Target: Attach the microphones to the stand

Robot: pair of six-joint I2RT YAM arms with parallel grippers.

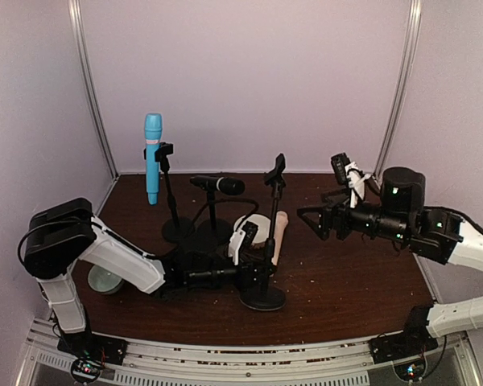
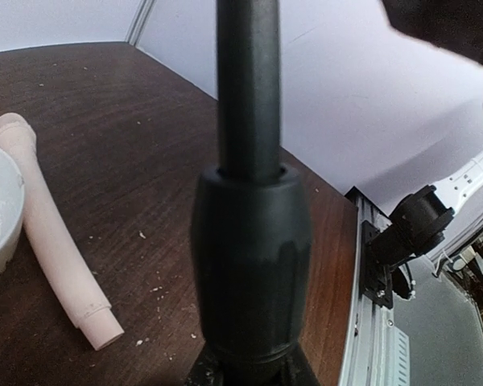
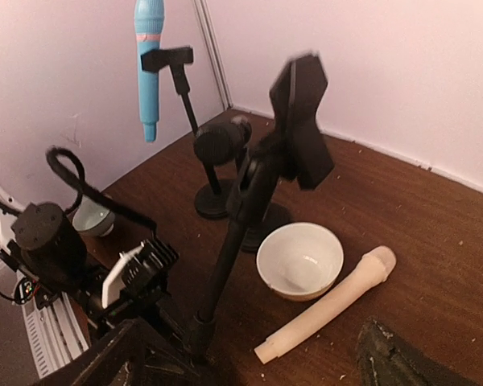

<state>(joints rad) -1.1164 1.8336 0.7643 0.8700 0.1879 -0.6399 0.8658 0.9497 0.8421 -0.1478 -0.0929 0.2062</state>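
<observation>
The light blue microphone [image 1: 152, 158] hangs upright in the clip of the back left stand [image 1: 171, 193]; it also shows in the right wrist view [image 3: 148, 64]. The black microphone [image 1: 218, 184] lies level on the short middle stand. The cream-pink microphone [image 1: 279, 235] lies flat on the table beside a white bowl [image 1: 255, 228], also seen in the wrist views [image 2: 52, 241] [image 3: 328, 305]. My left gripper [image 1: 258, 277] is shut on the lower pole of the front stand [image 2: 249, 241], whose clip [image 1: 274, 172] is empty. My right gripper [image 1: 310, 219] is open and empty, in the air right of that stand.
A pale green bowl [image 1: 105, 279] sits by the left arm. The stands' round bases [image 1: 263, 297] and a black cable crowd the middle of the brown table. Walls close the back and sides; the metal rail [image 2: 378, 338] runs along the near edge.
</observation>
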